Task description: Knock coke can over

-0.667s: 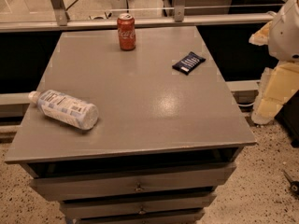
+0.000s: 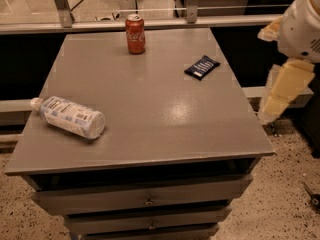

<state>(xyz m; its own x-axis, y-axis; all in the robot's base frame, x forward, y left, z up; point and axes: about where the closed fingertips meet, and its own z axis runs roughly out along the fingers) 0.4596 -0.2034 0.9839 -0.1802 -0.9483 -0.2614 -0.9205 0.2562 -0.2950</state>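
Observation:
The red coke can (image 2: 135, 33) stands upright near the far edge of the grey table (image 2: 160, 109), left of centre. My gripper (image 2: 274, 104) hangs at the right of the view, off the table's right edge and well to the right of and nearer than the can. Its cream-coloured end points down beside the table. It touches nothing.
A clear plastic bottle (image 2: 70, 117) with a pale label lies on its side at the table's near left. A flat dark blue packet (image 2: 202, 67) lies at the far right. Drawers (image 2: 145, 199) sit below the tabletop. A rail and glass run behind the table.
The gripper has shifted slightly left, closer to the table's right edge. The can, bottle and packet have not moved.

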